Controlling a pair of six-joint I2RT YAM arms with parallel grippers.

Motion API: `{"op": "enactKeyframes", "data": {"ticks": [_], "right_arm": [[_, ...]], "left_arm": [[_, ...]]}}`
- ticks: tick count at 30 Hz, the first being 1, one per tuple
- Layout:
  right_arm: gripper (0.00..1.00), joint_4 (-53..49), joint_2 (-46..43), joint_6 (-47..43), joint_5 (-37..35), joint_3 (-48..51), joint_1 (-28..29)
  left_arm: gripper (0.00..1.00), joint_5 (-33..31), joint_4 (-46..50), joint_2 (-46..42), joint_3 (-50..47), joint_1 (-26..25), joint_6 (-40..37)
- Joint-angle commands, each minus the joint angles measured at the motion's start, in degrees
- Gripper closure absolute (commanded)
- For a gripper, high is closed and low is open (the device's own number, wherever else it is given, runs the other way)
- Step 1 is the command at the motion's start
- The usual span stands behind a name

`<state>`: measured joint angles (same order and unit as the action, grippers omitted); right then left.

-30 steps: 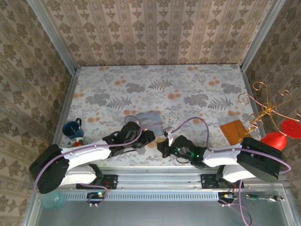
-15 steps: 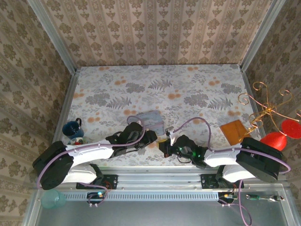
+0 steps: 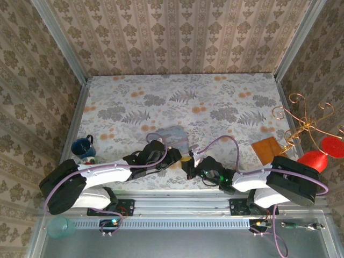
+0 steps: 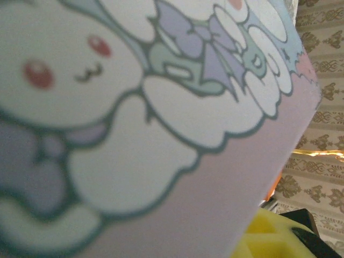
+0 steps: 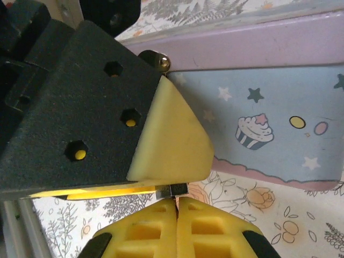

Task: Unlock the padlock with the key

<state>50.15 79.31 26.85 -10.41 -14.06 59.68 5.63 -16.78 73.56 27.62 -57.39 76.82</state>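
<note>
The two arms meet low over the near part of the floral worktop (image 3: 215, 97), fingertips nearly nose to nose. This looks like the insertion step, which needs both pieces steadied at one spot.

The right tool (image 5: 177, 204) is clenched, with its yellow pads pressed flat together and no gap between them. Touching its tips sits a tiny dark block with a paler metal end, which I take for the padlock (image 5: 173, 190). It lies beside one of the left tool (image 3: 174, 157)'s pads. The wedge-shaped pad (image 5: 169, 140) is directly above it, and the same finger also shows as a thin yellow strip to the left of the right tool's tips. So the left tool appears closed on the picture tin, holding it up so the padlock faces the other arm.

The key I cannot make out. If it is carried, it is hidden between the right tool's pressed pads, with at most a sliver reaching the padlock.

Just beyond the right tool is the pale blue picture tin (image 5: 279, 107). Its lilac rim is close behind the left tool's finger, and its printed lid crowds the left wrist camera. A small brass fitting (image 5: 156, 60) shows at that rim. Whether it is a clasp or something else I cannot tell.

Judging by this, the lock is not yet open, and fine alignment is what counts next.
</note>
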Motion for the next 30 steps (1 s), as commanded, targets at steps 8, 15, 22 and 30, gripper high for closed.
{"op": "enactKeyframes", "data": {"ticks": [8,15,22,30], "right_arm": [[1.0,8.07,-3.94,1.1,-1.85,-2.32,-0.78],[0.55,-4.53,-8.2,1.28,1.88,-1.94,-1.25],[0.53,-11.92,-10.69,-0.41,0.39,0.79,-1.15],[0.53,-4.68,-6.89,-10.42,-1.58,1.06,1.4]], "left_arm": [[0.9,2.31,-3.81,0.27,1.22,-2.23,1.18],[0.9,0.24,1.66,-1.03,1.72,0.92,-2.08],[0.91,-0.71,5.09,-1.31,2.96,3.85,-4.04],[0.91,0.33,3.53,-1.31,2.23,4.17,-3.62]]}}
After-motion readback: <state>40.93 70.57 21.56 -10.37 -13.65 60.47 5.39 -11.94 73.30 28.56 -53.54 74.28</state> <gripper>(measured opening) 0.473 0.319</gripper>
